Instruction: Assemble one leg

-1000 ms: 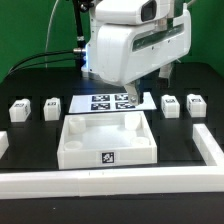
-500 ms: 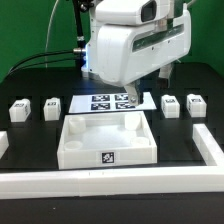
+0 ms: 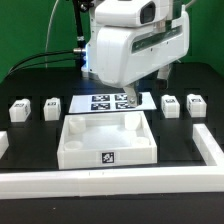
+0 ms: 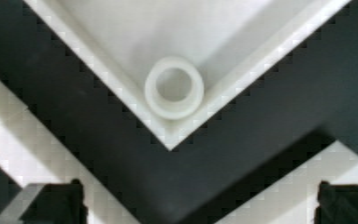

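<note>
Four small white legs stand on the black table in the exterior view: two at its left [image 3: 18,110] [image 3: 50,107] and two at its right [image 3: 170,105] [image 3: 195,104]. The large white square tray-like piece [image 3: 68,150] lies in the middle. The arm's white hand [image 3: 130,50] hangs over the tray's near right corner and the fingers show below the hand. In the wrist view my gripper [image 4: 197,208] is open and empty, with dark fingertips [image 4: 48,205] wide apart. It is above a tray corner [image 4: 229,40] with a round socket [image 4: 174,85]. No leg shows in the wrist view.
The marker board [image 3: 100,102] lies flat behind the tray, partly under the arm. White rails run along the front [image 3: 110,182] and the exterior view's right [image 3: 208,145]. Cables hang at the back.
</note>
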`<action>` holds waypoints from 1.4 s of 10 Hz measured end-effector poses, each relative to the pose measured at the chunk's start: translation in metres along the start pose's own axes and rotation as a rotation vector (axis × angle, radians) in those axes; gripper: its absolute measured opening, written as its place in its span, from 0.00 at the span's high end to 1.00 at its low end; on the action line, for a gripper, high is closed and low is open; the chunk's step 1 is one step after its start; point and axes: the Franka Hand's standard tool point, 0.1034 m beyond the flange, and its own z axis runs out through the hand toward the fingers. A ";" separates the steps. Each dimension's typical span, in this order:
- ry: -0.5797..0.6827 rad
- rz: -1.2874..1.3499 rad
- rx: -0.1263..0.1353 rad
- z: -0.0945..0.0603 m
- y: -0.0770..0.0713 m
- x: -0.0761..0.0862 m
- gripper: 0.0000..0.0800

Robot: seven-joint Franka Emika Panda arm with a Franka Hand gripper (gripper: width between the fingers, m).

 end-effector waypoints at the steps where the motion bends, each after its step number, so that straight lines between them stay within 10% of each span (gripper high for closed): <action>1: -0.006 -0.064 0.006 0.003 -0.003 -0.011 0.19; 4: -0.009 -0.301 0.014 0.009 -0.002 -0.037 0.19; 9: -0.010 -0.302 0.015 0.010 -0.002 -0.038 0.19; 14: 0.005 -0.663 0.003 0.035 -0.024 -0.097 0.19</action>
